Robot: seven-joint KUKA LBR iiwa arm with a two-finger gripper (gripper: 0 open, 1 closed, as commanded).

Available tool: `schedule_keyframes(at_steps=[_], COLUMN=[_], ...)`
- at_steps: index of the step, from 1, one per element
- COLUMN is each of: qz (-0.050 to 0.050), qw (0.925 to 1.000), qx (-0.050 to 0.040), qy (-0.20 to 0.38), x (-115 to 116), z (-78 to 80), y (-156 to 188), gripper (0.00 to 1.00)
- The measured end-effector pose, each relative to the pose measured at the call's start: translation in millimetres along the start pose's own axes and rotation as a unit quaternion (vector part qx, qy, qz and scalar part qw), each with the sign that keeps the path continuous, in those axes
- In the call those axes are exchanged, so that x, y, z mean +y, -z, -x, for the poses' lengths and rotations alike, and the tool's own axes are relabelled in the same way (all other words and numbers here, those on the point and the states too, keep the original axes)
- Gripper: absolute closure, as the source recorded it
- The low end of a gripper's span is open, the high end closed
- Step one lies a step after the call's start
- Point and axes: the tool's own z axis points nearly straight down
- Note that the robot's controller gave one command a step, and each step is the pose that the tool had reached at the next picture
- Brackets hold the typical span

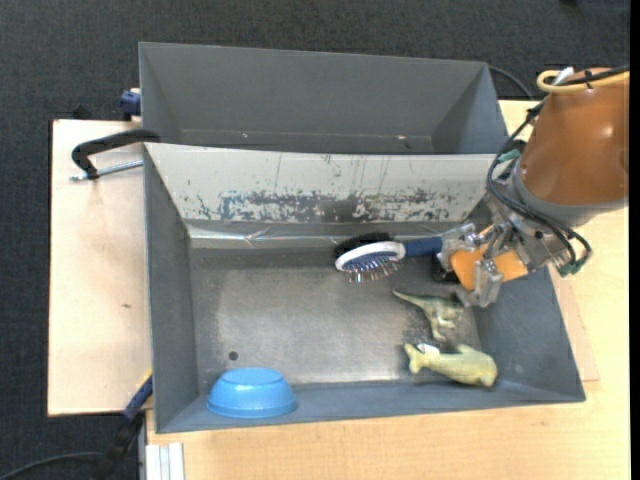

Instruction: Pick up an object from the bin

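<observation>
My gripper [484,280] hangs low at the bin's right side, just above and to the right of a small green toy dinosaur [436,308]. An orange piece [467,265] sits against the gripper's body; I cannot tell whether it is a loose thing or part of the robot. The blue handle of a hairbrush [372,258] with a white head points toward the gripper from the left, along the back wall. A yellow-green toy animal [455,365] lies on its side in the front right corner, below the dinosaur.
A blue bowl [251,392] stands upside down in the front left corner. The arm with its orange cover and cables comes in over the bin's right rim.
</observation>
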Motion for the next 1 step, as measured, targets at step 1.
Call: schedule_keyframes(at_steps=[1], qz=[-0.001], qw=[0.9997], qx=[-0.0010], qy=[0.026], x=[-0.5], z=[3.6], y=[164.0], gripper=[1.00])
